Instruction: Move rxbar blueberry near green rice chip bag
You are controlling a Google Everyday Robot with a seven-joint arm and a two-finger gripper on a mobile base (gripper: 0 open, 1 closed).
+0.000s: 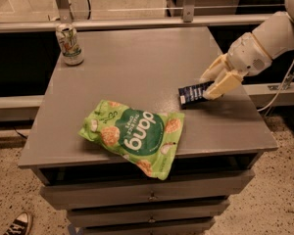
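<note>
Found gripper (207, 88) over right side of grey table (137, 67), fingers clamped on right end of rxbar blueberry (190, 94), left end of bar sticking out free toward table centre. Could not tell whether bar lifted clear of top or skimming it. Located green rice chip bag (132, 136) at front of table, lower corner overhanging front edge, apart from bar w/ bare top between. Judged step in hand as carry to bag, nearly done. Recommended lowering almost straight down here, w/ bar set down flat just beside bag's upper right edge, not on it. Advised against nudging bag, given overhang and risk of sliding off. Advised slow move, grip being on one end only, to prevent swing or slip. Noted upright drink can (69, 44) at far left corner, well apart from path. Recorded drawers (147, 197) under top, speckled floor (264, 204), shoe (18, 224) at lower left, cable (283, 89) hanging at right, rail (137, 22) behind table.
</note>
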